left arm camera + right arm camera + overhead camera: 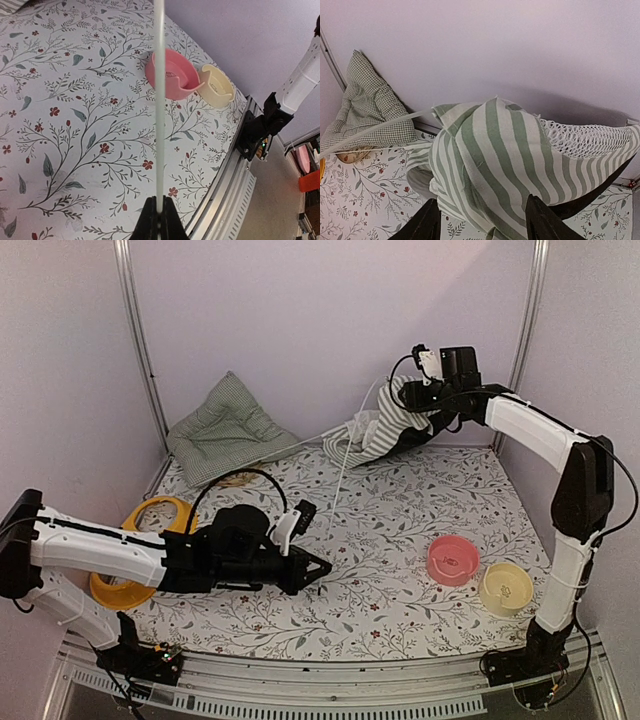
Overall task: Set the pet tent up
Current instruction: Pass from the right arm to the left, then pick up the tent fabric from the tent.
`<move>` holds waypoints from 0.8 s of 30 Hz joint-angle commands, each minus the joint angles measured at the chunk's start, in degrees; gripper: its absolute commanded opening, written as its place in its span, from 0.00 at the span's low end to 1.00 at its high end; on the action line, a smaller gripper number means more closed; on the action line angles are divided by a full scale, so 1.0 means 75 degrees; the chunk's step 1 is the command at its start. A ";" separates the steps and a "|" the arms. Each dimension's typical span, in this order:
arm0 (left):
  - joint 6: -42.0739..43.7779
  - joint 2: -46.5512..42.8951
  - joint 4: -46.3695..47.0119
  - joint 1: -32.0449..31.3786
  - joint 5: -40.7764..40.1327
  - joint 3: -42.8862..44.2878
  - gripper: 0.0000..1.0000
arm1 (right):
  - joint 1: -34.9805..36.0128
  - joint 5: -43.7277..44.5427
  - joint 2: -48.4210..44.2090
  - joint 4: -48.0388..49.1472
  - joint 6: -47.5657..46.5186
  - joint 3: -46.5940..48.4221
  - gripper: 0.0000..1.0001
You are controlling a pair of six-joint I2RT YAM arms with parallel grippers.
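Left pincer [159, 212] is sitting fully closed, pinching the thin white pole [159, 100] between its tips. In the left wrist view the pole is running straight away from the pincer, passing in front of the pink bowl [172, 75]. A cream bowl [217, 87] is touching the pink one on its outer side, and both are resting on the floral bench [75, 125] near the right arm's base. In the top view the left arm is reaching low across the near left of the bench, with the pole rising from it toward the back wall.

Right pincer [484, 222] is standing partly closed, its two dark fingers [540, 220] apart with a bunch of striped fabric in front of them. It is closing on the pet tent [490, 160]. The tent is bunched and unassembled in front of this pincer at the far right of the bench, close against the back wall. Its white mesh panel [580, 137] is spilling out to one side. Whether the tent's lower edge is touching the bench is hard to tell.

A green checked cushion [225, 425] is leaning in the far left corner, apart from the tent. An orange-yellow bowl [150, 510] is sitting by the left arm, partly hidden behind it.
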 commanded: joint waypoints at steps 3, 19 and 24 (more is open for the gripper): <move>0.0157 -0.0211 -0.0143 0.0199 -0.0190 0.0288 0.00 | 0.0442 0.0740 0.0472 -0.0095 -0.0710 0.0544 0.59; 0.0114 -0.0587 -0.0272 0.0252 -0.0171 0.0342 0.00 | 0.0495 0.1029 0.0847 -0.0276 -0.0723 0.1119 0.00; 0.0110 -0.0635 -0.0318 0.0267 -0.0131 0.0317 0.00 | 0.0428 0.0803 0.0817 -0.0295 -0.0875 0.1225 0.30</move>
